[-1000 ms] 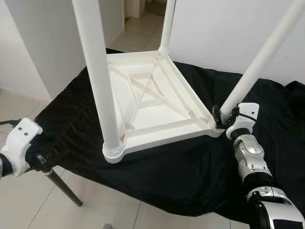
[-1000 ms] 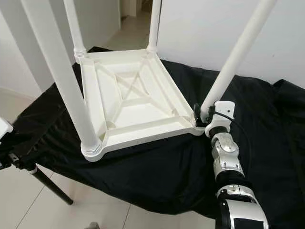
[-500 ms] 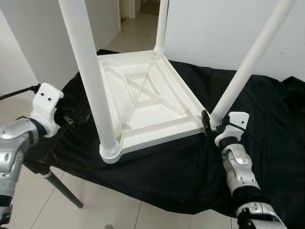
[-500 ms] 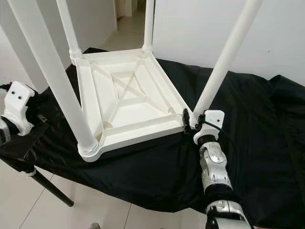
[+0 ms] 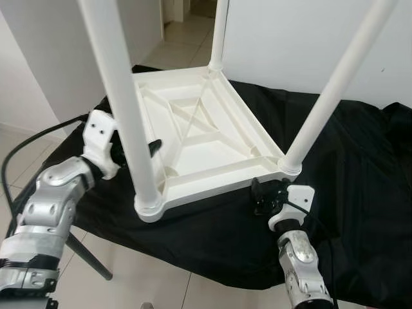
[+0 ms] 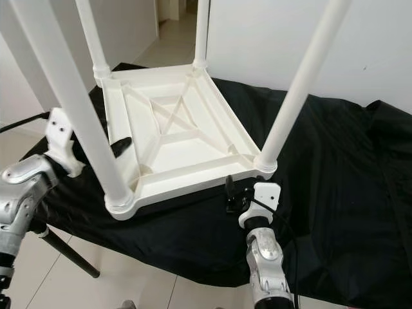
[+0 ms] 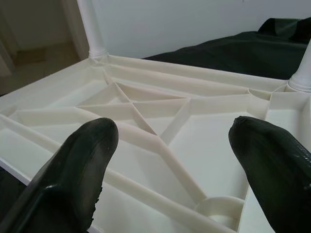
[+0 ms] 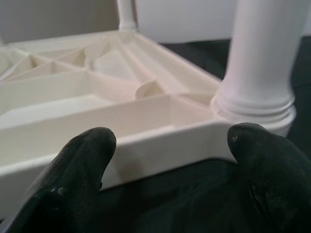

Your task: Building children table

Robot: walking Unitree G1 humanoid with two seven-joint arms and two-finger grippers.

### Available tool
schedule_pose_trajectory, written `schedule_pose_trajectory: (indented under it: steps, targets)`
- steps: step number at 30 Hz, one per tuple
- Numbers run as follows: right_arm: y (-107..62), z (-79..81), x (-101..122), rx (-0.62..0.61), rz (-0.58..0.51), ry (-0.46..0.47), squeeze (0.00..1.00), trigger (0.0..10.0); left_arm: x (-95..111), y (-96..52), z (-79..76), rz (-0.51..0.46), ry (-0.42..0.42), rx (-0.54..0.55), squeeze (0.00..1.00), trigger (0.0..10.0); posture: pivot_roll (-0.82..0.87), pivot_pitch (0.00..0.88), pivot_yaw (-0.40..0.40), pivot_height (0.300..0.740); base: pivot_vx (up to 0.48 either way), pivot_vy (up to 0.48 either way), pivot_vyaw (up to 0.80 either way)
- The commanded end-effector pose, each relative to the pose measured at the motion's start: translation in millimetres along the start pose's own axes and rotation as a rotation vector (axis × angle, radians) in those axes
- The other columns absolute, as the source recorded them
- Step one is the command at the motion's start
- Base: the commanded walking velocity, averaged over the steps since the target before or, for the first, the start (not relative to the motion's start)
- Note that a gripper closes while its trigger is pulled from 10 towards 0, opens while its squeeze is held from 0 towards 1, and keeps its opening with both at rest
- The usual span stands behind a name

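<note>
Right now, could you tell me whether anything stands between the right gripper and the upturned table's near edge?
Nothing visible does. The right gripper is open and faces the white table rim beside the corner leg, with only black cloth beneath.

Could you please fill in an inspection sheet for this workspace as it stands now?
Surface: black cloth draped over a stand, creased, hanging over the near edge.
Job's things: white table upside down on the cloth, four legs fitted and pointing up.
Clutter: nothing seen.
Grippers: left gripper open at the table's left rim; right gripper open, facing the near edge beside the near right leg.
Cables: black cable looping to the left wrist; one at the right wrist.
Surroundings: white walls, tiled floor, doorway behind.
</note>
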State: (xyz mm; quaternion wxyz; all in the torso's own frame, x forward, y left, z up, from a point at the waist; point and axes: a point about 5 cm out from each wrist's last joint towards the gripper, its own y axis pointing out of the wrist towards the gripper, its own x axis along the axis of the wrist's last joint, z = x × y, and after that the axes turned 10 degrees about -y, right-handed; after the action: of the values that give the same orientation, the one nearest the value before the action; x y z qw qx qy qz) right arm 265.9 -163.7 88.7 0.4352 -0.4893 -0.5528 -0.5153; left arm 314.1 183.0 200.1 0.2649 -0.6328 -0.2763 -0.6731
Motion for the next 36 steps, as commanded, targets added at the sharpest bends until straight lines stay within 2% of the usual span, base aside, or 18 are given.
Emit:
schedule_pose_trajectory:
  steps: [1, 4, 5, 6, 9, 12, 16, 19, 22, 24, 26, 29, 35, 36]
  targets:
    - [-5.4, -0.7, -5, -0.004, 0.034, -0.002, 0.00, 10.0, 6, 10.3, -15.9, -0.029, 0.013, -0.103, 0.00, 10.0, -0.02, 0.000, -0.030, 0.740, 0.000, 0.000, 0.00]
    - [-5.4, -0.7, -5, -0.004, 0.034, -0.002, 0.00, 10.0, 6, 10.3, -15.9, -0.029, 0.013, -0.103, 0.00, 10.0, -0.02, 0.000, -0.030, 0.740, 0.000, 0.000, 0.00]
    - [-7.9, 1.1, -8, 0.001, 0.052, -0.001, 0.00, 10.0, 8, 15.2, -26.4, -0.046, 0.013, -0.157, 0.00, 10.0, -0.02, 0.000, -0.029, 0.740, 0.000, 0.000, 0.00]
    - [-7.9, 1.1, -8, 0.001, 0.052, -0.001, 0.00, 10.0, 8, 15.2, -26.4, -0.046, 0.013, -0.157, 0.00, 10.0, -0.02, 0.000, -0.029, 0.740, 0.000, 0.000, 0.00]
    - [-0.8, 5.3, -13, 0.031, 0.110, -0.022, 0.00, 10.0, 15, 27.7, -64.0, -0.092, -0.003, -0.319, 0.00, 10.0, -0.02, 0.000, -0.029, 0.740, 0.000, 0.000, 0.00]
    - [1.5, 5.6, -13, 0.037, 0.121, -0.031, 0.00, 10.0, 15, 28.8, -70.3, -0.100, -0.003, -0.343, 0.00, 10.0, -0.02, 0.000, -0.029, 0.740, 0.000, 0.000, 0.00]
    - [16.4, 3.2, -14, 0.049, 0.189, -0.097, 0.00, 10.0, 12, 32.1, -90.7, -0.096, -0.012, -0.403, 0.00, 10.0, -0.02, 0.000, -0.033, 0.740, 0.000, 0.000, 0.00]
    - [22.9, 3.5, -14, 0.072, 0.200, -0.107, 0.00, 10.0, 11, 33.0, -98.0, -0.094, -0.012, -0.420, 0.00, 10.0, -0.01, 0.000, -0.034, 0.740, 0.000, 0.000, 0.00]
    - [37.1, 2.4, -11, 0.116, 0.209, -0.144, 0.00, 10.0, 12, 35.5, -111.1, -0.098, -0.022, -0.435, 0.00, 10.0, -0.01, 0.000, -0.033, 0.740, 0.000, 0.000, 0.00]
    - [39.3, 2.0, -11, 0.121, 0.208, -0.154, 0.00, 10.0, 12, 36.1, -113.0, -0.100, -0.025, -0.434, 0.00, 10.0, -0.01, 0.000, -0.033, 0.740, 0.000, 0.000, 0.00]
    - [50.9, -0.6, -12, 0.130, 0.229, -0.190, 0.00, 10.0, 13, 38.4, -122.8, -0.108, -0.045, -0.433, 0.00, 10.0, -0.01, 0.000, -0.027, 0.740, 0.000, 0.000, 0.00]
    - [58.3, -6.8, -12, 0.103, 0.243, -0.215, 0.00, 10.0, 14, 39.7, -131.5, -0.114, -0.054, -0.433, 0.00, 10.0, 0.00, 0.000, -0.031, 0.740, 0.000, 0.000, 0.00]
    - [59.3, -14.2, -11, 0.056, 0.243, -0.213, 0.00, 10.0, 15, 41.5, -131.6, -0.118, -0.050, -0.410, 0.00, 10.0, 0.01, 0.000, -0.037, 0.740, 0.000, 0.000, 0.00]
    - [57.9, -20.4, -10, 0.016, 0.227, -0.210, 0.00, 10.0, 14, 42.3, -128.2, -0.118, -0.048, -0.386, 0.00, 10.0, 0.01, 0.000, -0.038, 0.740, 0.000, 0.000, 0.00]
